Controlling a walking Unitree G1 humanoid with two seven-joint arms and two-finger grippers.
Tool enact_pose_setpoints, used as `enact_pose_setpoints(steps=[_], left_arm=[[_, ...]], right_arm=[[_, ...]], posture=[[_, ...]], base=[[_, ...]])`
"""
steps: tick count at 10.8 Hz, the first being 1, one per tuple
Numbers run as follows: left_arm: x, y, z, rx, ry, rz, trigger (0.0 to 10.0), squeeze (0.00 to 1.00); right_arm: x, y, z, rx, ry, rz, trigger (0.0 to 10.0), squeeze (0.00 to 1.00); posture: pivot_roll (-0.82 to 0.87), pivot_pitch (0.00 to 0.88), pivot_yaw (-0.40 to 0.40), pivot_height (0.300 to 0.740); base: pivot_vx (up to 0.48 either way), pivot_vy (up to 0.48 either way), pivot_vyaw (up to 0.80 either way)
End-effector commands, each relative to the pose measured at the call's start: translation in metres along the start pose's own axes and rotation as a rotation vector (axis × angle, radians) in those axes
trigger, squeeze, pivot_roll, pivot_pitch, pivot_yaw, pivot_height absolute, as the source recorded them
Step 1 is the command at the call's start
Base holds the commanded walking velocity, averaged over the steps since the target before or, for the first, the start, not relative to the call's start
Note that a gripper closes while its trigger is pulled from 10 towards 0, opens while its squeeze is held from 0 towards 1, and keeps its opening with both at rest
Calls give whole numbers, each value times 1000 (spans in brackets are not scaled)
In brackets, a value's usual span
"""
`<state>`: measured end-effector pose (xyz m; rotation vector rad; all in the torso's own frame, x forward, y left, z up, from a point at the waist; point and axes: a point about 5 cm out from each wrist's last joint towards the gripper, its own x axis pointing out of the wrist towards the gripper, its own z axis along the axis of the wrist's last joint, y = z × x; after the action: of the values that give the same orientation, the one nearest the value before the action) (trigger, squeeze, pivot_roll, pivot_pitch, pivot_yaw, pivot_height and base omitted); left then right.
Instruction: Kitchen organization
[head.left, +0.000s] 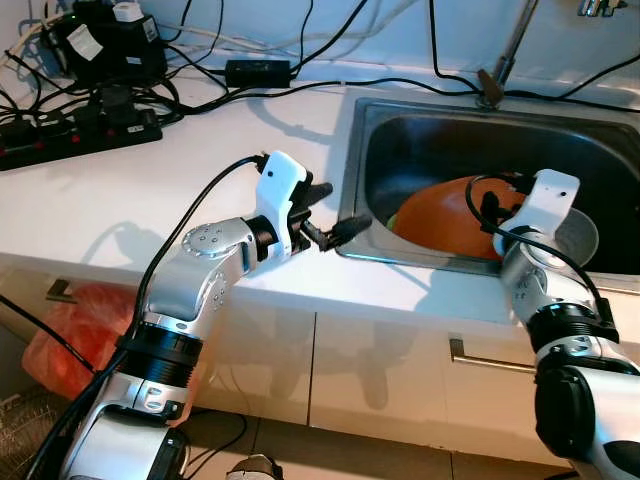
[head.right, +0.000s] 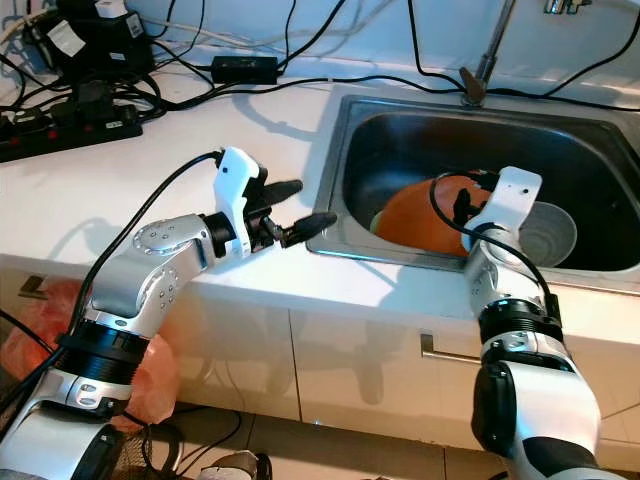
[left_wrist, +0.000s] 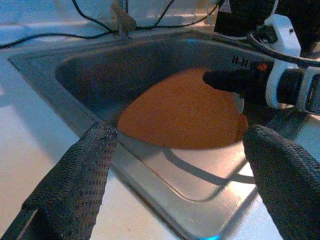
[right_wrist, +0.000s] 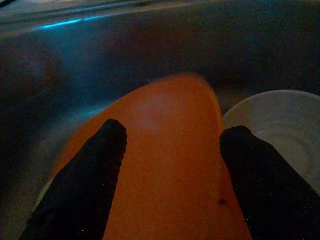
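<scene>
Fingers of right hand (right_wrist: 170, 165) straddle orange bowl (right_wrist: 165, 150).

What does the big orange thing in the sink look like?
The orange bowl is big, round and smooth, maybe plastic. It lies upside down and tilted inside the metal sink, beside a white bowl. The right gripper hovers open just above it, one finger on either side. Something yellowish peeks out under its left edge.
</scene>
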<state>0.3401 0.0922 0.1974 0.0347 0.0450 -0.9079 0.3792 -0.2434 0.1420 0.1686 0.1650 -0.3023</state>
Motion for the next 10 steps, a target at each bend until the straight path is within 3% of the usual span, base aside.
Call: enact_pose_setpoints(steps=[1,3,5,8,9,10], left_arm=[[-2,3,1,13,-8,24,10000,1000],[-8,7,-1,5,-18,73,10000,1000],[-11,8,-5,-11,-17,92,10000,1000],[-13,6,2,3,-75,147,10000,1000],[-16,9,5,2,-139,227,10000,1000],[-24,23,5,-39,-217,398,10000,0]], right_arm=[[-3,-12,-11,-36,33,-33,10000,1000],[-3,-25,6,-140,-50,-74,10000,1000],[-4,-32,12,-146,-77,-103,10000,1000],[-8,-23,23,-157,-145,-60,10000,1000],[-13,-14,28,-156,-180,-19,10000,1000],[-19,-5,35,-175,-255,21,10000,0]], posture=[[160,80,12,740],[149,79,4,740],[146,76,1,740],[137,71,-1,740],[117,71,-3,740],[105,69,-7,740]], base=[[0,0,0],[0,0,0],[0,0,0],[0,0,0],[0,0,0],[0,0,0]])
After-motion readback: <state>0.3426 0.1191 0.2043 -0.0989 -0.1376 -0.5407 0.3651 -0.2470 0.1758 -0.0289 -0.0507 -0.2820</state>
